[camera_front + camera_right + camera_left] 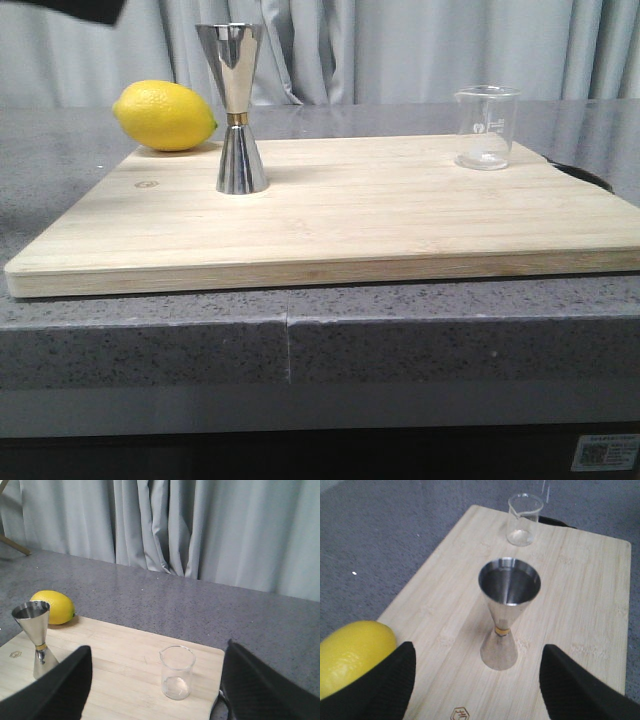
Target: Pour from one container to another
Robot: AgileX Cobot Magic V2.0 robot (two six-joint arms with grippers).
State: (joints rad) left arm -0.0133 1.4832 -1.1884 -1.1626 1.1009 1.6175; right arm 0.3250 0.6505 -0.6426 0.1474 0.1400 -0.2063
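Observation:
The steel jigger [238,108] with a gold waist band stands upright on the left part of the wooden board [340,215]. The clear glass beaker [486,127] stands at the board's far right corner. My left gripper [477,675] is open, its black fingers [385,680] wide apart, with the jigger [506,611] just beyond them and untouched. My right gripper [155,680] is open too, and the beaker [176,672] stands beyond its fingers [65,687], apart from them. Only part of my left gripper shows in the front view, as a dark blur at the top left.
A yellow lemon [165,115] lies on the board's far left corner, close to the jigger and to my left finger. A dark object [585,175] lies past the board's right edge. Grey curtains hang behind the stone counter [300,340].

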